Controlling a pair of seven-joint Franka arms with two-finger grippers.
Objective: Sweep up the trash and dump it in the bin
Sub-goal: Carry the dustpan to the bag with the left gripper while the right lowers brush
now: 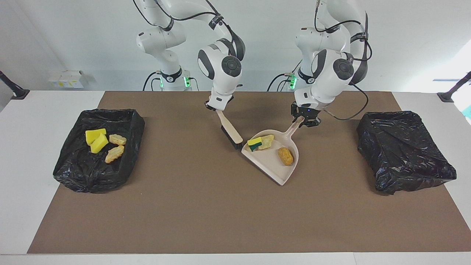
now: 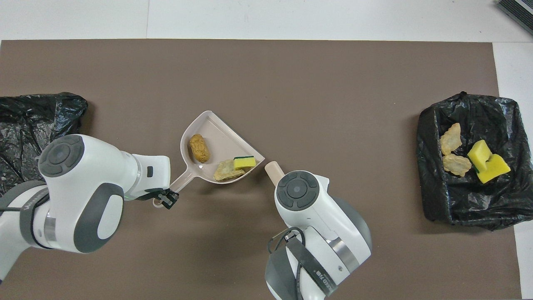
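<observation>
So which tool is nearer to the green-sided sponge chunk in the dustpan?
Right. The right tool holds the brush just beside the chunk; the left tool grips the dustpan handle.

Robotics lab, two white jointed robot arms [image 1: 224, 66] mounted at a white bench [image 1: 22, 154], flat brown mat [image 1: 206, 213] across it, loose cables, bare white wall [image 1: 73, 36]

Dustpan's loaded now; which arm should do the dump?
Left, probably. The left gripper is shut on the dustpan handle, with three scraps in the pan. The right gripper holds only the brush.
</observation>
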